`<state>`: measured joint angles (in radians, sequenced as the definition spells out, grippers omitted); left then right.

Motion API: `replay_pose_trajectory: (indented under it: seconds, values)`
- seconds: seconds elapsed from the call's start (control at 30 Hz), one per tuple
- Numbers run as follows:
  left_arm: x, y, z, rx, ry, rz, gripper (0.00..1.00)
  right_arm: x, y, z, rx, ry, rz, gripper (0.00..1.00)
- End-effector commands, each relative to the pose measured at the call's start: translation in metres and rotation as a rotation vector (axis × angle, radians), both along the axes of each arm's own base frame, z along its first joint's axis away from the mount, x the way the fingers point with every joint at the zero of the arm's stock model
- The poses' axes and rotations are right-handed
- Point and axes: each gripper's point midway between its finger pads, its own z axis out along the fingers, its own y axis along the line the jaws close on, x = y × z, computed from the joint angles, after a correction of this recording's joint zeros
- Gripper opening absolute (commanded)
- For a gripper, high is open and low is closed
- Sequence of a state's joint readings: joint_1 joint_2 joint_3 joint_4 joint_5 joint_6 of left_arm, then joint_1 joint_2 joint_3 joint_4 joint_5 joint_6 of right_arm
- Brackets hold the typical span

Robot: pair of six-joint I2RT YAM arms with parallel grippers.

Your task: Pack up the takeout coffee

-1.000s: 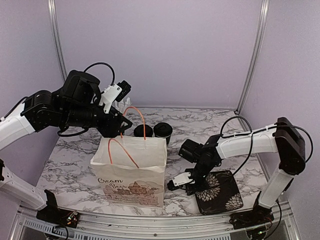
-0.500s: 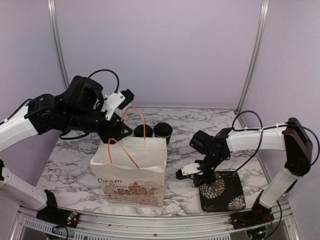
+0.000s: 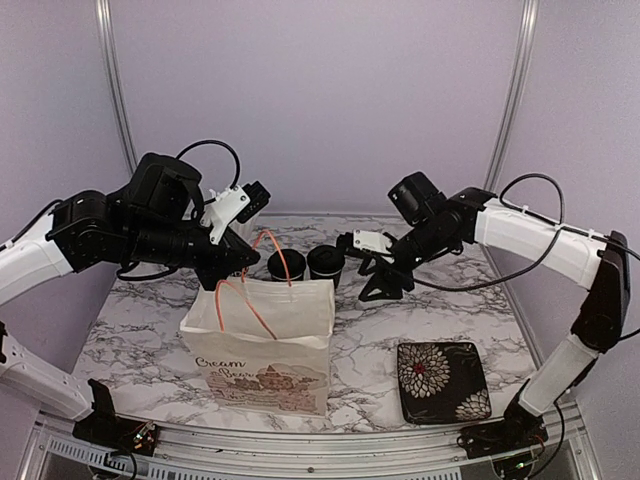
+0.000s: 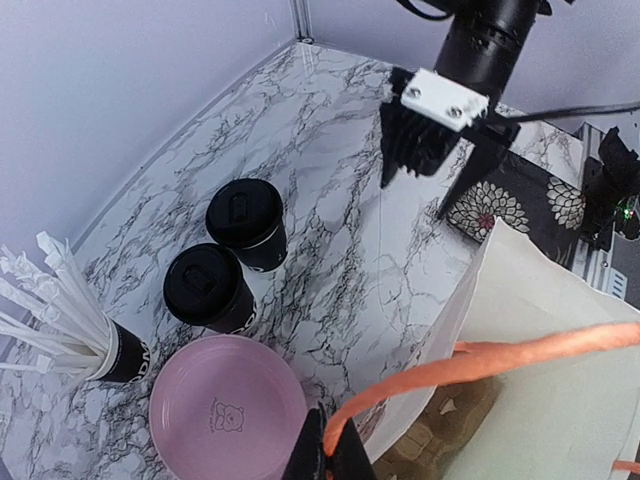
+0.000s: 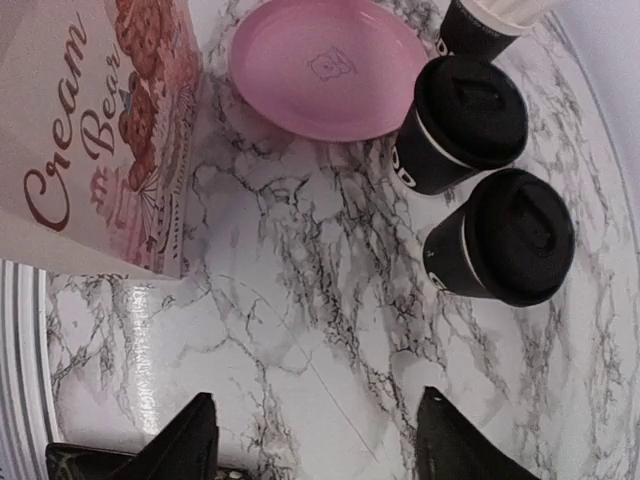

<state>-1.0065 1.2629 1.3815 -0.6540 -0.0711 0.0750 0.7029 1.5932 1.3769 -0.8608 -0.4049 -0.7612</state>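
Note:
Two takeout coffee cups [image 3: 285, 263] [image 3: 325, 262], black with round black lids, stand upright side by side behind the white paper bag [image 3: 265, 345]. The left wrist view shows the cups [image 4: 245, 222] [image 4: 207, 290], and the right wrist view shows them too [image 5: 470, 115] [image 5: 512, 240]. My left gripper [image 4: 328, 450] is shut on the bag's orange handle [image 4: 480, 360] at the bag's back left corner. My right gripper [image 3: 362, 268] hangs open just right of the cups, above bare marble, and holds nothing [image 5: 315, 400].
A pink plate [image 4: 225, 420] lies behind the bag, next to a black cup of white sticks [image 4: 60, 310]. A black floral tray [image 3: 440, 380] sits at the front right. Something brown [image 4: 455, 415] lies in the bag's bottom.
My right arm rose from the floral tray and swung back toward the cups, and its jaws opened. My left gripper shut on the orange handle.

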Motion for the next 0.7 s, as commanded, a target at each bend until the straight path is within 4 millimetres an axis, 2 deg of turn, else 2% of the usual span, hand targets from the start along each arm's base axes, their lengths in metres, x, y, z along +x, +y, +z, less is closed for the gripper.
replay_pose_trajectory:
  seconds: [0.0, 0.03, 0.07, 0.23, 0.27, 0.37, 0.47, 0.67]
  values:
    - [-0.005, 0.015, 0.018, -0.056, -0.034, 0.017, 0.00, 0.066, 0.011, 0.050, 0.176, -0.008, -0.164, 0.90]
    - [-0.006, 0.018, 0.022, -0.065, -0.041, 0.024, 0.00, 0.074, 0.013, 0.053, 0.196, 0.015, -0.176, 0.98]
    - [-0.006, 0.021, 0.024, -0.072, -0.046, 0.032, 0.00, 0.082, 0.017, 0.056, 0.210, 0.026, -0.174, 0.99]
    - [-0.007, 0.041, 0.031, -0.084, -0.066, 0.091, 0.00, 0.115, 0.036, 0.049, 0.179, 0.046, -0.186, 0.99]
    - [-0.007, 0.045, 0.030, -0.080, -0.066, 0.102, 0.00, 0.125, 0.040, 0.053, 0.171, 0.025, -0.203, 0.99]
    - [-0.008, 0.056, 0.026, -0.066, -0.058, 0.133, 0.00, 0.149, 0.046, 0.042, 0.107, 0.001, -0.261, 0.92]
    - [-0.008, 0.063, 0.020, -0.057, -0.051, 0.157, 0.00, 0.157, 0.053, 0.027, 0.058, 0.011, -0.273, 0.91]
    - [-0.011, 0.068, 0.018, -0.074, -0.022, 0.177, 0.00, 0.161, 0.064, -0.006, -0.042, -0.022, -0.280, 0.92]
